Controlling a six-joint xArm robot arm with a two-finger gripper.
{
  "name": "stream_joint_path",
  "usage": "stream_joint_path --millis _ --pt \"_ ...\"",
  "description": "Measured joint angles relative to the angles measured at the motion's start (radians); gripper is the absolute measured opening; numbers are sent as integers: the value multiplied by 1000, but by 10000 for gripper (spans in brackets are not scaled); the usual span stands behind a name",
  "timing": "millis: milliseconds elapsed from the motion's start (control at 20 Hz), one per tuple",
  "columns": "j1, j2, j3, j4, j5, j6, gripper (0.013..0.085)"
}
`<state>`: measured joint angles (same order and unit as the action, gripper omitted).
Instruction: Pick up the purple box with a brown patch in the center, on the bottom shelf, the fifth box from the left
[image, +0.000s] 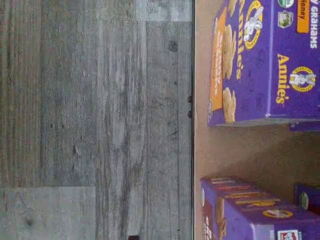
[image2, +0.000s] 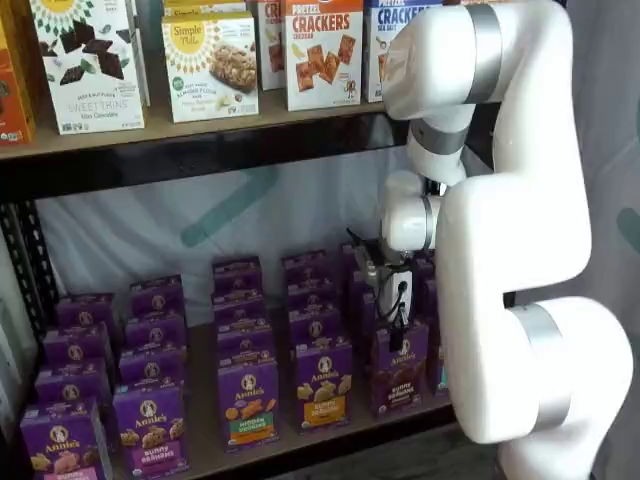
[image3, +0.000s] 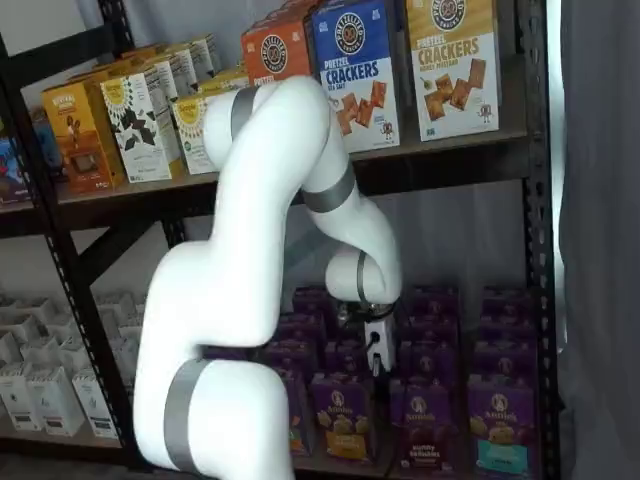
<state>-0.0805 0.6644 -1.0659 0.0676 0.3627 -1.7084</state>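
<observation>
**Pincer wide before the front row of the bottom shelf**

Nearest to us in both shelf views is the white arm (image2: 520, 250), which hides the right end of the rack in one of them. In the wrist view, gray plank floor (image: 95, 120) runs up to the straight front edge of the bottom shelf (image2: 200, 430). Just behind that edge stand two purple cartons with a strip of bare board between them. One carries an orange patch (image: 265, 60); the other (image: 250, 212) shows a brownish front, though we cannot tell for sure which row it belongs to.

The gripper (image2: 397, 335) hangs below the wrist with its black fingers pointing down. We take its jaws to be spread wide, and nothing sits between them.

The purple box with a brown patch (image2: 398, 372) stands at the front of its row, close to the shelf's lip, just behind the fingers. We cannot tell whether they touch it. It has a box with a yellow patch (image2: 322, 385) just to the left and, in a shelf view, a box with a teal patch (image3: 497, 420) just to the right, with narrow gaps on both sides.

More purple cartons line up behind it toward the pale backdrop (image2: 200, 220). Open room lies above these rows, up to the dark underside of the upper shelf (image2: 200, 135), which carries cracker boxes (image2: 323, 50). A black upright post (image3: 535, 250) bounds the rack on the right.
</observation>
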Motion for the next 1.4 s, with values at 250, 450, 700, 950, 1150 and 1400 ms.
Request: stream_joint_path --millis 250,450,700,950,1150,1400 --pt "-18 37 -60 -5 28 -12 850" --pt "-31 76 -120 30 60 -57 850" --pt "-43 138 -201 3 101 -43 850" --pt "-51 188 -256 -9 124 -40 850" --pt "-62 217 -294 13 138 -70 850" --pt "-73 246 -339 7 160 -74 850"
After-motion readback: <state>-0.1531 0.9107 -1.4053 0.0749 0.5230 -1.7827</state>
